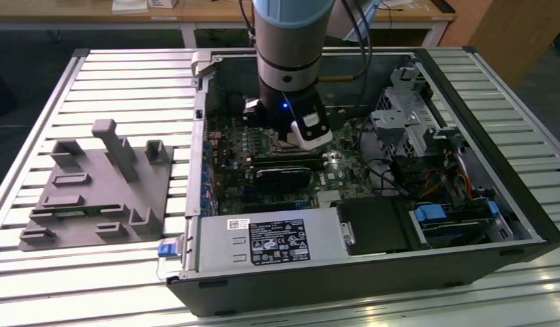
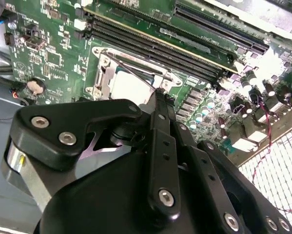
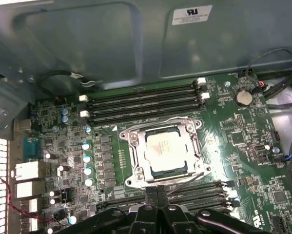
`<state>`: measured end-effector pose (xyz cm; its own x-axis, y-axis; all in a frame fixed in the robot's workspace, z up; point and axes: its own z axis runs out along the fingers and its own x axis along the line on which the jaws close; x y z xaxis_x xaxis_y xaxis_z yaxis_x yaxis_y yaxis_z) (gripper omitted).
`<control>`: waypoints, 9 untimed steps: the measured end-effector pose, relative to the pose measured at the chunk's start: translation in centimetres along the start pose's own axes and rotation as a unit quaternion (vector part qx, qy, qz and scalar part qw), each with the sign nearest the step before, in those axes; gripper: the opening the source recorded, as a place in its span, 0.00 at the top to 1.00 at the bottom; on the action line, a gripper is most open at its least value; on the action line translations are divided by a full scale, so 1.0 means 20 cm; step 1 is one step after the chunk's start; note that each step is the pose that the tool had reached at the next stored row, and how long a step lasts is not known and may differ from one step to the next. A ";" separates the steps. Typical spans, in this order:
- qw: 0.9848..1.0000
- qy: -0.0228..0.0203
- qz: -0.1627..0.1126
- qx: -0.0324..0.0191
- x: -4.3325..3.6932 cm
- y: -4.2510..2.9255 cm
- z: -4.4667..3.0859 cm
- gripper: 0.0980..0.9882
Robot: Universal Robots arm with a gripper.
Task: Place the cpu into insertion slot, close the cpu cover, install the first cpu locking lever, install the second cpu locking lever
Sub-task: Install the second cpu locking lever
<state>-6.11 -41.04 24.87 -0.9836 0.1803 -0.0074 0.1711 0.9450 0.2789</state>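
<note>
While the arm is reaching down into the open computer case, we are seeing its gripper hanging just above the motherboard, right at the near edge of the insertion slot. In both wrist views the two black fingers are lying pressed flat together with no gap between them and nothing caught there, so we are calling the gripper closed and empty. The cpu is sitting flat in the insertion slot, its pale metal face showing through the square window of the cpu cover, which is lying down over it as a silvery frame. In the first wrist view, thin wire levers are running along the sides of that frame; we cannot tell whether they are latched. Long black memory slots are flanking the socket on two sides, and a round coin battery is sitting off toward one corner of the board. In the exterior view, the case is lying open on a slatted metal tabletop, and a grey moulded fixture is resting on the tabletop right beside the case, toward the exterior view's left.
</note>
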 end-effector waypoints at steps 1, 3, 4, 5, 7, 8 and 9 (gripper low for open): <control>1.000 -0.001 0.001 0.003 -0.001 0.000 0.001 0.99; 1.000 -0.001 0.001 0.005 -0.002 0.000 0.001 0.99; 1.000 -0.001 0.001 0.005 -0.002 -0.001 0.001 0.99; 1.000 -0.001 0.001 0.005 -0.001 -0.001 0.002 0.99; 1.000 -0.001 0.001 0.005 -0.001 -0.003 0.010 0.99; 1.000 -0.001 0.001 0.005 -0.002 -0.005 0.017 0.99; 1.000 -0.001 0.001 0.005 -0.002 -0.007 0.026 0.99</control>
<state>-6.06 -41.04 24.33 -0.9830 0.1836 -0.0091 0.1745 0.9472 0.2689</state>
